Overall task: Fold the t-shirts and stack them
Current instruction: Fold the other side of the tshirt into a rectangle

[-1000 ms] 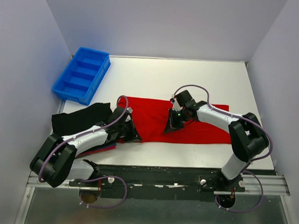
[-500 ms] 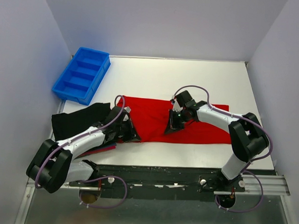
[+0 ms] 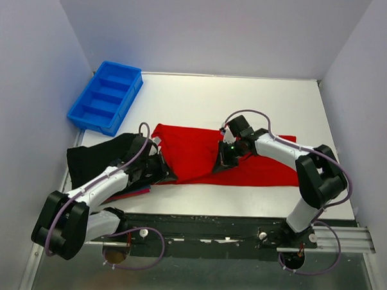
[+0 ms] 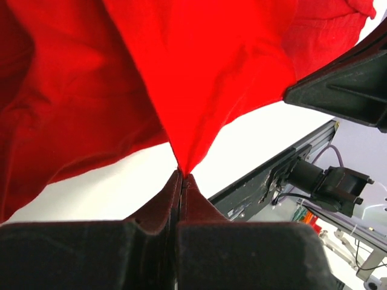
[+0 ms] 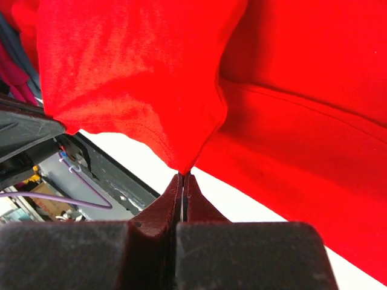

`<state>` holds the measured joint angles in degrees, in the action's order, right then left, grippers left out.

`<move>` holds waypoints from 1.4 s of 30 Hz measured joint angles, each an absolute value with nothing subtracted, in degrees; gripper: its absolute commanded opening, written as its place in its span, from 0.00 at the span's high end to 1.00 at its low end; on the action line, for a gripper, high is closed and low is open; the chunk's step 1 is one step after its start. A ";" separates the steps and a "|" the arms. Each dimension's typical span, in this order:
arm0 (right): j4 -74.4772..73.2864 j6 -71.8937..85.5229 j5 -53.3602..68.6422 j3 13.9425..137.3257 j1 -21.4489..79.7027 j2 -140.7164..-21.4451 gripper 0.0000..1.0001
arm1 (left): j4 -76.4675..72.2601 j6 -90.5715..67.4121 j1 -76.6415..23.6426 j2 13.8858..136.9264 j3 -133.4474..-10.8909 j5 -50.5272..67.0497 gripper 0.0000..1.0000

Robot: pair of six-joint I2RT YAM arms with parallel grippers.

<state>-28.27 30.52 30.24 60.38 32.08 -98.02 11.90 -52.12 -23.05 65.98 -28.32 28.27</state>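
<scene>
A bright red t-shirt (image 3: 199, 152) lies spread across the middle of the white table (image 3: 247, 102). My left gripper (image 3: 167, 176) is shut on the shirt's near-left edge; in the left wrist view the red cloth (image 4: 199, 90) rises pinched from the closed tips (image 4: 181, 175). Over the shirt's middle my right gripper (image 3: 219, 165) is shut on a raised fold, and the right wrist view shows that red cloth (image 5: 139, 78) drawn into the closed tips (image 5: 182, 175). A folded black t-shirt (image 3: 100, 155) lies at the left, with a dark-red one (image 3: 130, 192) showing beneath my left arm.
A blue plastic compartment bin (image 3: 106, 97) stands at the far left of the table. Grey walls close in the left, back and right sides. The black rail (image 3: 202, 230) with the arm bases runs along the near edge.
My left gripper has closed on the shirt's near-left edge and drawn it slightly left and back. The right gripper has stayed shut on its fold, almost unmoved.
</scene>
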 measured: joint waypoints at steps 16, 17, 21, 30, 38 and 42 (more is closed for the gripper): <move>-30.09 29.93 24.69 60.27 31.86 -96.92 0.64 | 17.43 -50.30 -25.26 62.78 -27.24 26.30 0.48; -30.11 29.93 23.83 60.27 31.86 -95.88 0.64 | 18.81 -49.95 -25.45 61.82 -28.49 25.58 0.48; -30.09 29.95 19.62 60.10 31.86 -90.72 0.67 | 22.63 -49.06 -26.74 58.96 -33.61 21.52 0.51; -29.17 31.00 9.28 54.96 31.86 -79.07 0.97 | 23.57 -50.46 -31.59 55.57 -35.16 13.67 1.00; -28.88 34.54 -2.22 50.06 31.86 -70.17 0.99 | 22.59 -49.39 -33.12 59.27 -38.37 6.66 1.00; -32.14 38.37 -10.13 47.68 31.77 -65.63 0.99 | 21.82 -48.56 -33.10 66.24 -40.86 2.44 1.00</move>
<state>-32.14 38.37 -10.13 47.68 31.77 -65.63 21.82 -48.56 -33.10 66.24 -40.86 2.44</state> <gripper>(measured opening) 0.011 0.007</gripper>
